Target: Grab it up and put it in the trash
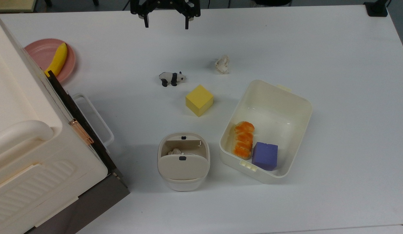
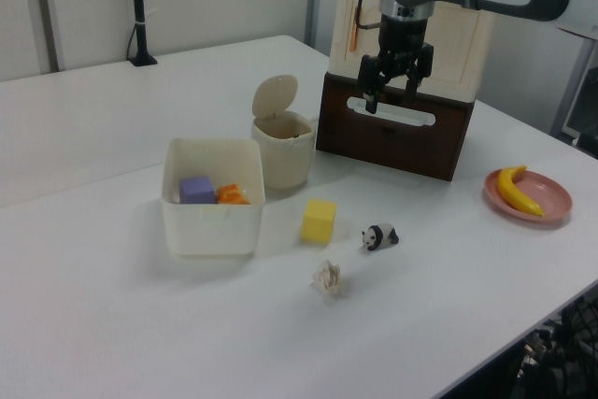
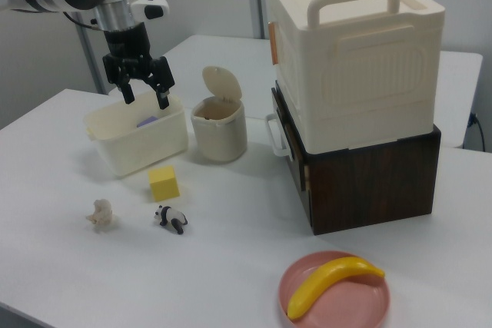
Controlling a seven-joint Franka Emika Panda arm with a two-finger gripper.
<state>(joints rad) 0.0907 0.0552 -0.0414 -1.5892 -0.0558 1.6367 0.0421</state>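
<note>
Two dark fingers of the end effector [image 1: 166,25] hang spread apart with nothing between them, high above the white table [image 1: 334,97]; in the left view the end effector [image 2: 394,98] shows in front of the brown cabinet, and in the right view the end effector [image 3: 144,97] hangs over the tub's rim.

Taking the yellow cube [image 1: 199,100] as the landmark: the tissue wad [image 1: 222,64] lies loose on the table near the cube, up and to the top view's right of it, touching nothing. In the left view the tissue wad [image 2: 328,279] sits in front of the cube, and in the right view the tissue wad [image 3: 101,213] lies below and to the right view's left of it. The panda figurine [image 1: 171,78] stands just up and to the top view's left of the cube. The trash bin [image 1: 183,161] stands below the cube in the top view, its flap lid tipped up, a small dark button on it and some crumpled paper inside. The cream tub [image 1: 299,107] sits to the top view's right of the cube and holds an orange bread-like piece [image 1: 243,139] and a purple block [image 1: 265,156]. Well off to the top view's left of the cube, a banana [image 1: 57,59] lies on a pink plate [image 1: 39,50], next to the cream box [image 1: 26,139] stacked on the brown cabinet [image 2: 392,133].

No writing or label can be read on any of these things
</note>
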